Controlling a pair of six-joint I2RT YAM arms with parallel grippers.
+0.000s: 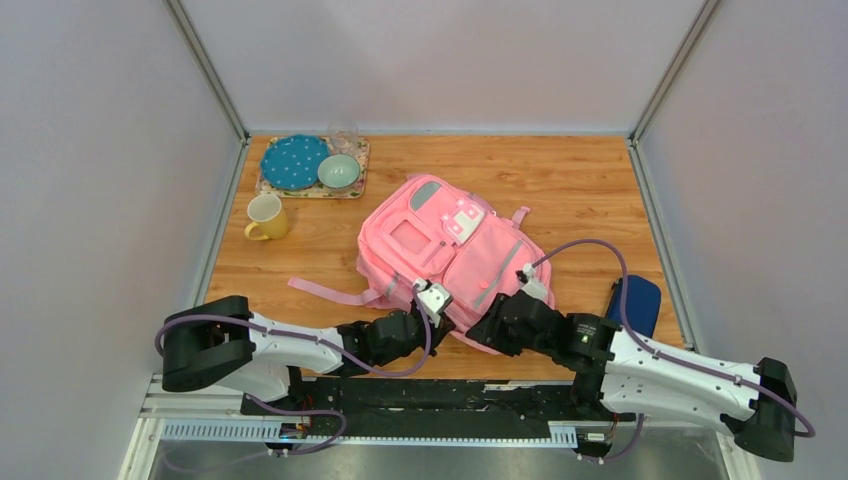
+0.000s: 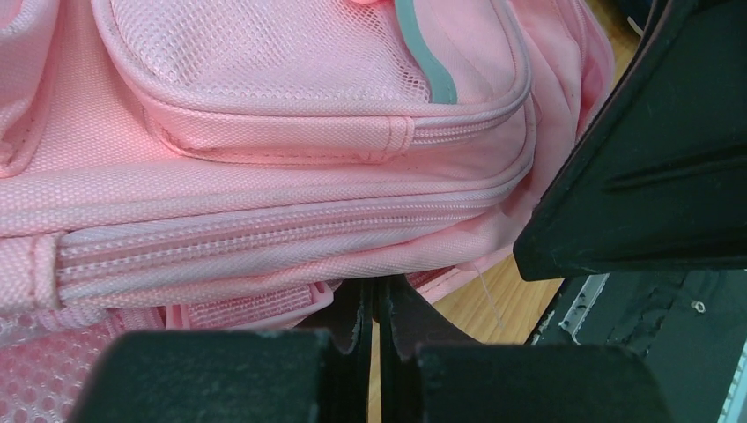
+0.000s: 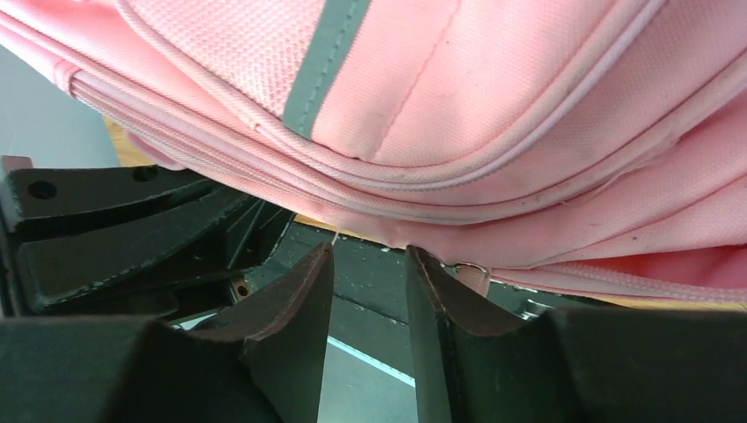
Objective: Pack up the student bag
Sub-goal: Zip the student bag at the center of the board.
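From above, the student bag is seen flat at mid-desk, with the left gripper and right gripper at its near edge. At the left wrist, the jaws are closed against the hem; whether fabric is pinched cannot be told. At the right wrist, the jaws are narrowly apart and empty under the bottom seam; the small metal ring should probably be centred before closing.

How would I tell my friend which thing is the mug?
Find the wooden table's far left corner, where a patterned tray holds a blue dotted plate and a green bowl. The mug stands beside the tray on bare wood, the only yellow thing there.
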